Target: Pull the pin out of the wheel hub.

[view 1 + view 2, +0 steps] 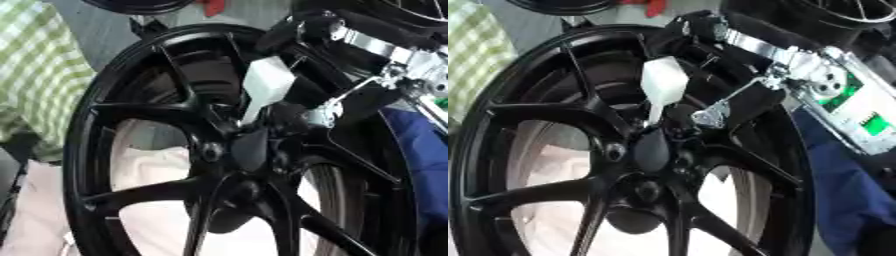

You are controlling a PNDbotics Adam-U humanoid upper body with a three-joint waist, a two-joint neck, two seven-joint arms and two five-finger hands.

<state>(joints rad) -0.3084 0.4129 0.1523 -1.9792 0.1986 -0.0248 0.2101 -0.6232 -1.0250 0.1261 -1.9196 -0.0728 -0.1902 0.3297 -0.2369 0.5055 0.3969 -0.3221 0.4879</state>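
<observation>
Right hand (677,131) at white pin (663,80)

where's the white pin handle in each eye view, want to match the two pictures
Left eye view: the white pin sits just right of centre in the upper half, its narrow end pointing down at the hub.
Right eye view: it sits just left of centre, upper half, same tilt.
Shared landmark: the black wheel hub directly below it, with the right hand beside it.

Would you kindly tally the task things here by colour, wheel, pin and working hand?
Black: 2, the wheel and the right robot hand
White: 1, the pin
Total: 3
</observation>
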